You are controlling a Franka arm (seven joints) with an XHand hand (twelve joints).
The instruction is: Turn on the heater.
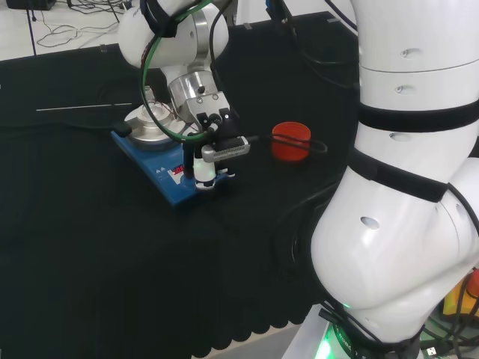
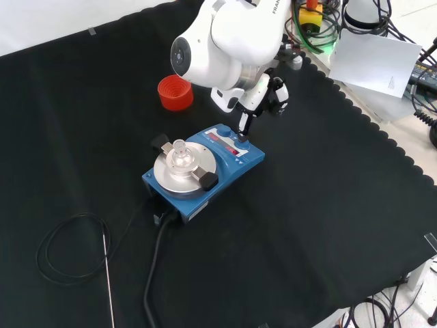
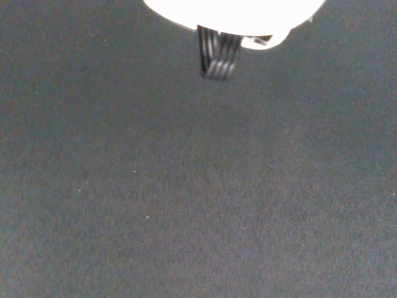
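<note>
Reaching down from the arm, the hand had one straight dark finger on the front control panel of the blue heater; hand open, gripping nothing. Heater sat mid-cloth (small glass flask on its round plate). Red ring stand lay apart, beyond it in the front view.

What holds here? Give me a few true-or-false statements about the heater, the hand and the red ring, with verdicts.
1. The heater has a blue body. True.
2. A finger of the hand reaches down to the heater's control panel. True.
3. The red ring sits on the heater's round plate. False: it stands apart on the black cloth.
4. The plate is bare. False: a small clear glass piece stands on it.
5. A black cable leaves the heater. True.
</note>
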